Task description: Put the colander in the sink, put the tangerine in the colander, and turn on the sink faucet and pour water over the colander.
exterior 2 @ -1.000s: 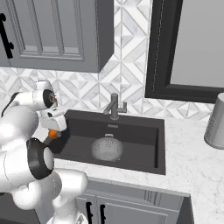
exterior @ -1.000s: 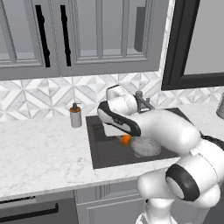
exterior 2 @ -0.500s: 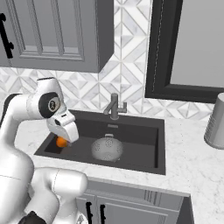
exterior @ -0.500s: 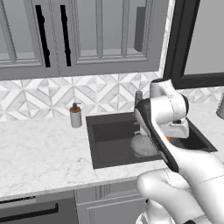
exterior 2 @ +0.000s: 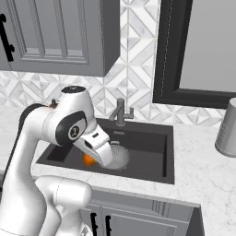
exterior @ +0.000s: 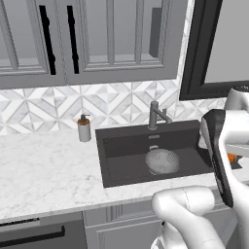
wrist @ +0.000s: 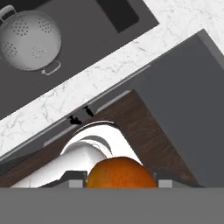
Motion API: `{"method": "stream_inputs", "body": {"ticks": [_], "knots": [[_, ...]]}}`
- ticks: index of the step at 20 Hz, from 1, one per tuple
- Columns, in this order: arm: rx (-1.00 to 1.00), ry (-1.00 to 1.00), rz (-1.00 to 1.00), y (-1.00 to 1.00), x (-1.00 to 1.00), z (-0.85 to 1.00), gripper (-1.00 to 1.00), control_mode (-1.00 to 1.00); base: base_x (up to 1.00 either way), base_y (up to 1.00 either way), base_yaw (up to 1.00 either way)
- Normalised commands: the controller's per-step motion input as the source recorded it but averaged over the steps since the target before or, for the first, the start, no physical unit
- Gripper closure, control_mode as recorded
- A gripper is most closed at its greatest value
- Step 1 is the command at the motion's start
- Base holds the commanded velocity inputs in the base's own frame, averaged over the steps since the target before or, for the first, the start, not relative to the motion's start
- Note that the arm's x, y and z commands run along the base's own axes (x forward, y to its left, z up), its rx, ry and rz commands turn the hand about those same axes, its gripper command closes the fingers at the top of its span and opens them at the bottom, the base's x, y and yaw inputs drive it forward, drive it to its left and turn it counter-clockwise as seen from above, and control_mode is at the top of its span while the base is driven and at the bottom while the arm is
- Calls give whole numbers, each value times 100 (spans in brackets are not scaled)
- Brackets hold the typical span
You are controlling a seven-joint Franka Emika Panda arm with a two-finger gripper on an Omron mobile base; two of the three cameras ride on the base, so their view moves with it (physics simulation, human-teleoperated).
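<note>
The grey colander (exterior: 162,160) sits upright on the floor of the dark sink (exterior: 126,168), below the faucet (exterior: 155,115). In the right base view my arm covers part of the colander (exterior 2: 120,156). My gripper (wrist: 119,183) is shut on the orange tangerine (wrist: 120,172), which shows between the finger tips. The hand view looks down past the counter's front edge, with the colander (wrist: 29,40) at the upper left, apart from the fruit. The tangerine (exterior 2: 88,159) hangs near the sink's front, away from the colander. A sliver of the tangerine (exterior: 232,158) peeks past my forearm.
A soap dispenser (exterior: 84,128) stands on the counter left of the sink. A grey canister (exterior 2: 228,128) stands on the counter at the far right. Marble counter (exterior: 44,170) stretches left of the sink. Wall cabinets hang above.
My arm has swung right and toward the counter's front, carrying the tangerine along. The colander has stayed put.
</note>
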Motion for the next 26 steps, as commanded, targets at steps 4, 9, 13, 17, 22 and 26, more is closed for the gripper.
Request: {"method": "stream_inputs", "body": {"ticks": [4, 9, 13, 17, 22, 26], "knots": [[16, 0, 5, -80, 17, 7, 100, -100, 0, 0, 0], [21, 0, 10, -43, 44, 0, 100, -100, 0, 0, 0], [23, 0, 15, -4, 58, -5, 100, -100, 0, 0, 0], [21, 0, 15, 0, 56, -15, 100, -100, 0, 0, 0], [16, 3, 15, 0, 55, -47, 100, -100, 0, 0, 0], [15, 4, 15, 0, 41, -58, 100, -100, 0, 0, 0]]}}
